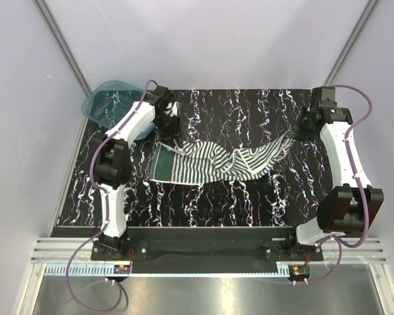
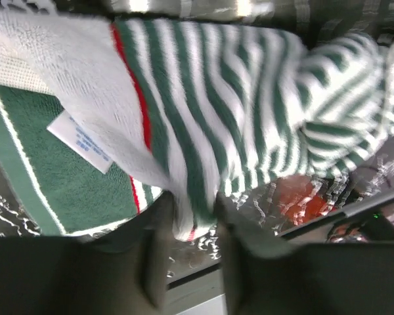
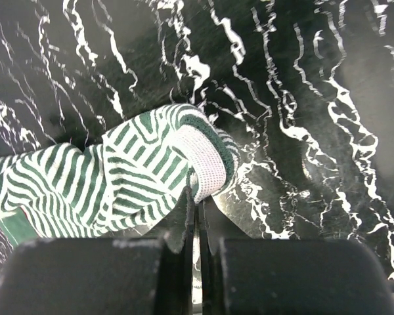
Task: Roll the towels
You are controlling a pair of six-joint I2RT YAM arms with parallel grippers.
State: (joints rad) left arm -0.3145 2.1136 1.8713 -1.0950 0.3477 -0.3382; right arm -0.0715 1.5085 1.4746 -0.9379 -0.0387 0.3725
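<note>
Gripping hems suits this limp striped towel point(image 1: 217, 164): right gripper point(image 3: 197, 216) clamps one tight; left gripper point(image 2: 190, 239) straddles the other, parted.

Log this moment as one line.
striped towel: unrolled, rumpled | left gripper: open around one end | right gripper: shut on other end

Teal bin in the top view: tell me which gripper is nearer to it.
Left. The left gripper is just right of the teal bin, at the striped towel's left end. The right gripper is across the table, pinching the towel's other end.
</note>
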